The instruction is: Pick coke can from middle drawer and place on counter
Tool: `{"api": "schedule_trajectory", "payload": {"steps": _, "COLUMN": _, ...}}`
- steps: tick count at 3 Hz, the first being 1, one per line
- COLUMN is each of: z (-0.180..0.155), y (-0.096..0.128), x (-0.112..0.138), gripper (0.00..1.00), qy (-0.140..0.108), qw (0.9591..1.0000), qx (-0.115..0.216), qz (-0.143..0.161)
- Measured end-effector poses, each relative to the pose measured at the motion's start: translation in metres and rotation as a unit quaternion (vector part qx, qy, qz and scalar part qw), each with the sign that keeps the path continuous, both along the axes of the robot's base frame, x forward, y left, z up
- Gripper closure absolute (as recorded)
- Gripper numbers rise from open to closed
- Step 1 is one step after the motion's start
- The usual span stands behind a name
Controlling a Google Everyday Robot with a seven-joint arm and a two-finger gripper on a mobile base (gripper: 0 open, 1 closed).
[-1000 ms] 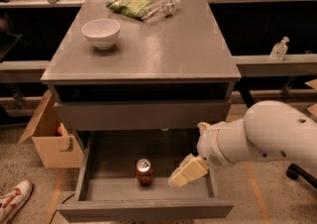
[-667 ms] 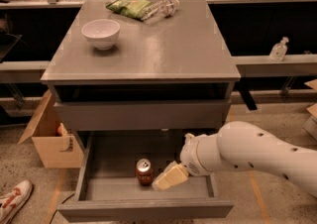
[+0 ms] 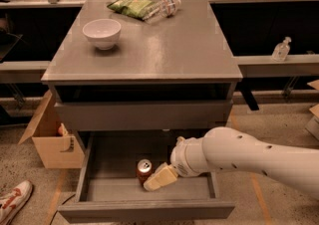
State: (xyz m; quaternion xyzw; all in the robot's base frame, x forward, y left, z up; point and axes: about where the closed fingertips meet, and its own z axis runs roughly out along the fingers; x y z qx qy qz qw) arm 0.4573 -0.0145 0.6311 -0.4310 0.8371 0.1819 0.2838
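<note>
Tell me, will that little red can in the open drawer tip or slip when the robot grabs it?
The coke can stands upright on the flat floor of the middle drawer, so a sideways nudge from the gripper, right beside it, could probably topple it and set it rolling. Its smooth metal wall is likely slippery, yet stiff enough to grip.

Open from above: wide grey middle drawer (image 3: 149, 210), floor free left of small red coke can (image 3: 144, 168). Right half taken by white arm's cream gripper (image 3: 158, 179), just beside the can. Overhung behind by plain grey drawer front (image 3: 144, 115). Smooth grey counter (image 3: 169, 55) free at front and right; crowded behind by white bowl (image 3: 101, 33), green snack bag (image 3: 130, 6), clear plastic bottle (image 3: 163, 8).
</note>
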Motion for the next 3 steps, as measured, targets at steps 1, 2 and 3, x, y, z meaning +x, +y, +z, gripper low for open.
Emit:
{"api": "schedule_trajectory", "payload": {"steps": 1, "z": -0.024, "y": 0.005, "x": 0.004, "gripper": 0.00, "qy": 0.009, "qw": 0.9999, "qx": 0.013, "qz": 0.002}}
{"api": "schedule_trajectory", "payload": {"steps": 2, "z": -0.054, "y": 0.010, "x": 0.010, "gripper": 0.00, "qy": 0.017, "qw": 0.9996, "qx": 0.021, "qz": 0.004}}
{"api": "schedule_trajectory", "payload": {"steps": 3, "z": -0.076, "y": 0.016, "x": 0.013, "gripper": 0.00, "qy": 0.020, "qw": 0.9994, "qx": 0.026, "qz": 0.009}}
